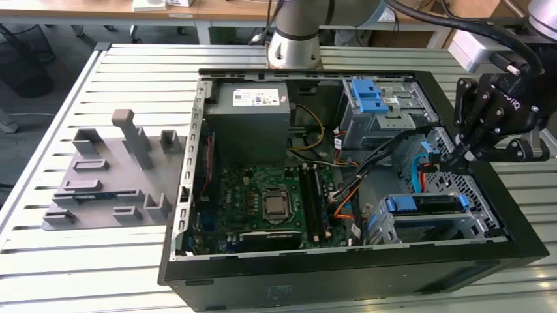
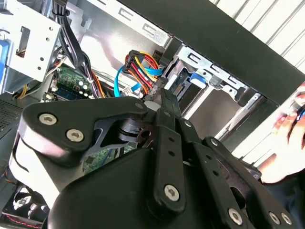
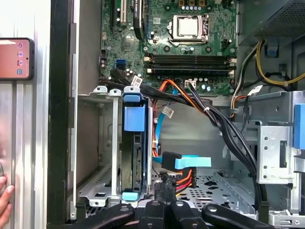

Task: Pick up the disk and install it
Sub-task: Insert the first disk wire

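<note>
Finding the disk (image 1: pixel 423 203) already sitting in the lower cage (image 1: pixel 474 225), at the near corner of the case (image 1: pixel 348 277) on the exterior view's right. Standing on edge there in the first wrist view, slotted between the cage's metal walls, with its blue frame capping the end toward the board (image 1: pixel 270 195). Resting apart from the gripper (image 1: pixel 451 163), not being held.

Hovering just beyond the far end of that cage, over the case's right wall in the exterior view, and pointing down into the case. Keeping the claw pressed together, tips down among the wires (image 3: pixel 183 177), a red, orange and yellow bundle beside a blue plug (image 3: pixel 191 162). Not being able to tell whether anything is pinched between the tips.

Moving outward: seeing black cables running from near the case's right wall across toward the board, which is lying flat in the middle of the case. Noting a second cage (image 1: pixel 379 104) with blue latches at the far right, and a grey supply box (image 1: pixel 252 111) at the far left of the case. Spotting a grey fixture (image 1: pixel 113 176) lying on the slatted table (image 1: pixel 52 267), well apart on the exterior view's left. Catching a phone (image 3: pixel 15 58) and part of a hand (image 3: pixel 4 202) outside the case wall in the first wrist view.
</note>
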Controlling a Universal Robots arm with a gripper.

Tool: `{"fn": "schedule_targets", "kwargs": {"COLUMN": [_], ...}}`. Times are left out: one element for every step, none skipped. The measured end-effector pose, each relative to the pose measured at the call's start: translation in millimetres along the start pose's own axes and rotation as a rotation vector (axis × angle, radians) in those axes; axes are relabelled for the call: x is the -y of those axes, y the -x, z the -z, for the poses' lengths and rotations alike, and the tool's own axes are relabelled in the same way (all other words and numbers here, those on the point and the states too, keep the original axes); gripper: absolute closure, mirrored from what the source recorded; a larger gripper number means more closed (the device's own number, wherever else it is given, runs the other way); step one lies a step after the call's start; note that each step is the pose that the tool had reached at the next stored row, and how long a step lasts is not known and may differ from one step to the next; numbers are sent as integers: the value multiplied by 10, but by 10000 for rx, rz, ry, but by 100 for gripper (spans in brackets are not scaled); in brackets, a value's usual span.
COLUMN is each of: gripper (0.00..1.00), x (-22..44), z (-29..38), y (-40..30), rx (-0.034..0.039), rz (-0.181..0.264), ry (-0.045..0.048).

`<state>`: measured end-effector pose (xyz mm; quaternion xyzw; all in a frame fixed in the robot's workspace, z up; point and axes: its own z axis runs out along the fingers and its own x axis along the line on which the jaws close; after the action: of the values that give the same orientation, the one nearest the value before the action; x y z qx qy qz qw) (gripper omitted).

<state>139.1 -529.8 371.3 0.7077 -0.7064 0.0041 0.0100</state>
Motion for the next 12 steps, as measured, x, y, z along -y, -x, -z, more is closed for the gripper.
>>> {"fn": "schedule_targets", "kwargs": {"gripper": [83, 83, 76, 76, 76, 76, 76, 75, 75, 75, 69, 69], "x": [0, -4, -7, -8, -10, -11, -11, -12, -12, -12, -12, -11], "z": [1, 1, 0, 0, -1, -2, -3, -6, -11, -17, -25, -35], "y": [9, 20, 29, 38, 47, 56, 66, 77, 84, 90, 97, 102], "rx": [-23, -43, -54, -65, -82, -104, -134, -165, -203, -256, -314, -372], "rz": [-1, 0, 0, 1, 1, -1, -1, -1, -1, -2, -2, -3], "ry": [0, -1, -2, -2, -3, -3, -3, -3, -2, -3, -3, -3]}}
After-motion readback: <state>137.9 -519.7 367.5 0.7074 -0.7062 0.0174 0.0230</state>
